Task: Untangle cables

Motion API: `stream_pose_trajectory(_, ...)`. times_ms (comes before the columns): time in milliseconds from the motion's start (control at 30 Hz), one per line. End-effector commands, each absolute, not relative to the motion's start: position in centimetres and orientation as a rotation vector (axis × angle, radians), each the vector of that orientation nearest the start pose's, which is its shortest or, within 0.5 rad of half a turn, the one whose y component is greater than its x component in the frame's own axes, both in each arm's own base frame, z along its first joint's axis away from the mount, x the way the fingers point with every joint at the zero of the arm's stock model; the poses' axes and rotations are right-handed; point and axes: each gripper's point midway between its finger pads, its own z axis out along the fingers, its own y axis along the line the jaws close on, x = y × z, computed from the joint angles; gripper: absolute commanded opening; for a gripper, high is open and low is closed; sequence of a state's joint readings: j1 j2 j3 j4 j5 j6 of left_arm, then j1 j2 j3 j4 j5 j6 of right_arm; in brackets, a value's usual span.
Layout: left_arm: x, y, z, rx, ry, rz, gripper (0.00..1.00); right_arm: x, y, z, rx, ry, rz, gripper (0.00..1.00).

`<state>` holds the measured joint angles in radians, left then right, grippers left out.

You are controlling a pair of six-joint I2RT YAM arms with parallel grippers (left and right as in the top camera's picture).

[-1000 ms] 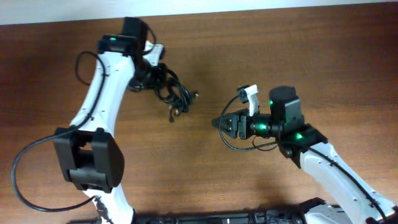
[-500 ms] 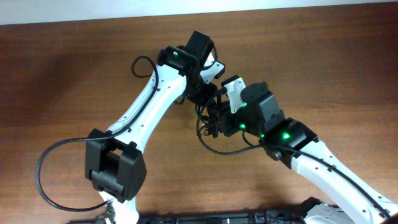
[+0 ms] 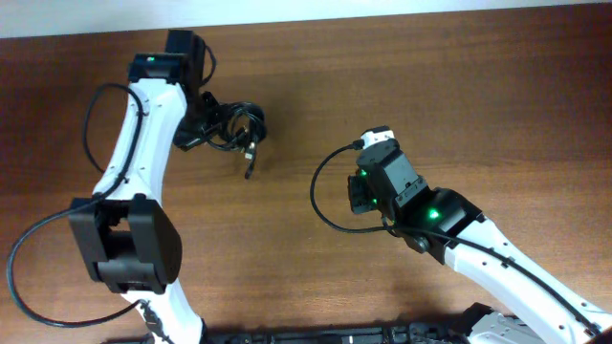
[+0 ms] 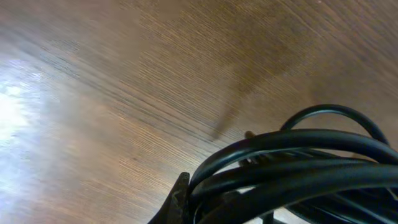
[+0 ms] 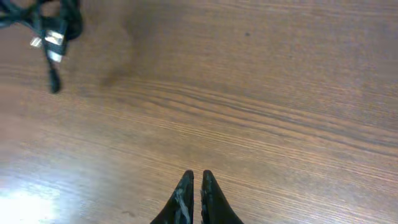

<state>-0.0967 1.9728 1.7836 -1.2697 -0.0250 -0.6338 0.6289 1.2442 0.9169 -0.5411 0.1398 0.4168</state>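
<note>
The cables [image 3: 234, 124] are a knot of thin black loops at the table's upper left, with one plug end [image 3: 251, 158] trailing toward the front. My left gripper [image 3: 198, 126] is shut on the knot's left side. In the left wrist view the black loops [image 4: 298, 162] fill the lower right against one dark finger [image 4: 180, 200]. My right gripper [image 3: 354, 194] sits mid-table, well right of the knot and apart from it. Its fingers [image 5: 196, 180] are shut together with nothing between them. The right wrist view shows the cables [image 5: 53, 25] and a metallic plug far off at top left.
The table [image 3: 459, 86] is bare brown wood. A thicker black arm cable [image 3: 325, 205] loops off my right wrist, and another [image 3: 29, 258] curves out from my left arm's base at the lower left.
Both grippers met at the knot mid-table half a second ago. My left arm has since swung back to the upper left with the cables. My right gripper drew back and shut empty.
</note>
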Motion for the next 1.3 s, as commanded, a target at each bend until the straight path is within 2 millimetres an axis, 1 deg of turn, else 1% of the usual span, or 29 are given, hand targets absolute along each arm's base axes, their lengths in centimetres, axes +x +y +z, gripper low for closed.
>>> stream_pose_trajectory(0, 39.9, -7.1, 13.1, -0.559, 3.006, -0.334, 0.0, 28.8, 21.4, 16.8, -0.253, 2.413, 0.531, 0.11)
stream_pose_trajectory(33, 39.9, -8.7, 13.5, -0.406, 3.017, -0.478, 0.0, 28.4, 23.3, 17.2, -0.308, 2.402, 0.661, 0.33)
stream_pose_trajectory(67, 39.8, -11.4, 14.6, -0.192, 2.991, -0.72, 0.0, 28.2, 25.0, 17.2, -0.34, 2.394, 0.768, 0.56)
stream_pose_trajectory(100, 39.6, -12.4, 15.1, -0.101, 2.97, -0.814, 0.0, 28.7, 25.4, 16.9, -0.271, 2.411, 0.801, 0.61)
stream_pose_trajectory(167, 39.2, -13.0, 15.4, -0.064, 2.966, -0.872, 0.0, 29.9, 26.2, 16.2, -0.255, 2.395, 0.815, 0.75)
stream_pose_trajectory(200, 39.0, -13.6, 15.6, -0.021, 2.958, -0.903, 0.0, 30.3, 26.4, 15.9, -0.254, 2.389, 0.814, 0.79)
stream_pose_trajectory(233, 38.7, -14.4, 15.8, 0.049, 2.952, -0.929, 0.0, 30.8, 26.8, 16.0, -0.254, 2.369, 0.822, 0.81)
stream_pose_trajectory(300, 38.2, -15.5, 16.1, 0.074, 2.949, -0.984, 0.0, 31.3, 26.8, 16.2, -0.247, 2.347, 0.815, 0.81)
stream_pose_trajectory(367, 37.5, -17.7, 17.2, 0.117, 2.916, -1.139, 0.0, 31.5, 26.7, 16.1, -0.237, 2.347, 0.797, 0.81)
stream_pose_trajectory(400, 37.1, -18.5, 17.8, 0.128, 2.899, -1.216, 0.0, 32.0, 25.5, 15.3, -0.192, 2.365, 0.701, 0.81)
stream_pose_trajectory(467, 35.5, -19.3, 19.0, 0.184, 2.876, -1.382, 0.0, 34.2, 20.7, 14.3, 0.143, 2.373, 0.494, 0.82)
stream_pose_trajectory(500, 34.1, -18.9, 19.0, 0.283, 2.894, -1.39, 0.0, 35.8, 19.3, 15.0, 0.269, 2.331, 0.534, 0.82)
stream_pose_trajectory(533, 32.9, -18.8, 19.1, 0.375, 2.899, -1.401, 0.0, 36.9, 18.3, 15.5, 0.31, 2.3, 0.555, 0.82)
stream_pose_trajectory(600, 30.6, -18.4, 19.5, 0.601, 2.868, -1.433, 0.0, 38.7, 14.5, 15.7, 0.42, 2.274, 0.556, 0.82)
stream_pose_trajectory(633, 30.4, -18.4, 19.6, 0.636, 2.856, -1.435, 0.0, 39.1, 13.2, 15.6, 0.456, 2.274, 0.57, 0.82)
stream_pose_trajectory(700, 30.4, -18.4, 19.6, 0.742, 2.795, -1.425, 0.0, 39.4, 12.2, 15.6, 0.467, 2.279, 0.61, 0.82)
stream_pose_trajectory(767, 30.4, -18.3, 19.4, 0.927, 2.685, -1.389, 0.0, 39.2, 12.7, 15.8, 0.327, 2.3, 0.639, 0.82)
stream_pose_trajectory(800, 30.6, -18.1, 19.1, 0.974, 2.667, -1.35, 0.0, 38.7, 13.9, 15.9, 0.198, 2.315, 0.687, 0.82)
stream_pose_trajectory(833, 31.0, -18.1, 19.0, 0.981, 2.651, -1.339, 0.0, 38.4, 14.2, 15.9, 0.147, 2.321, 0.696, 0.82)
stream_pose_trajectory(900, 30.8, -18.5, 19.4, 1.124, 2.52, -1.344, 0.0, 38.5, 13.8, 15.8, 0.138, 2.32, 0.681, 0.88)
stream_pose_trajectory(967, 32.0, -19.4, 20.1, 1.135, 2.396, -1.367, 0.0, 37.7, 13.8, 15.1, 0.144, 2.369, 0.713, 0.91)
stream_pose_trajectory(1000, 33.1, -19.5, 20.0, 1.074, 2.412, -1.349, 0.0, 36.5, 14.3, 14.5, 0.127, 2.424, 0.762, 0.94)
stream_pose_trajectory(1067, 35.9, -19.2, 18.9, 0.881, 2.529, -1.24, 0.0, 33.3, 16.3, 13.8, -0.06, 2.509, 0.909, 0.95)
stream_pose_trajectory(1100, 38.0, -18.2, 17.7, 0.68, 2.66, -1.1, 0.0, 31.5, 17.0, 13.5, -0.143, 2.549, 0.984, 0.96)
stream_pose_trajectory(1133, 39.5, -16.7, 16.4, 0.51, 2.761, -0.925, 0.0, 30.6, 17.6, 13.9, -0.202, 2.545, 1.044, 0.96)
stream_pose_trajectory(1167, 40.2, -15.6, 15.6, 0.381, 2.824, -0.821, 0.0, 30.2, 18.3, 14.6, -0.236, 2.52, 1.109, 0.95)
stream_pose_trajectory(1200, 40.2, -15.2, 15.4, 0.33, 2.845, -0.796, 0.0, 30.4, 18.3, 15.0, -0.246, 2.498, 1.109, 0.96)
stream_pose_trajectory(1233, 39.9, -15.9, 15.7, 0.348, 2.84, -0.847, 0.0, 31.6, 18.5, 15.8, -0.277, 2.428, 1.089, 0.96)
stream_pose_trajectory(1267, 39.0, -17.2, 16.3, 0.499, 2.785, -0.934, 0.0, 32.6, 18.7, 16.7, -0.302, 2.362, 1.079, 0.96)
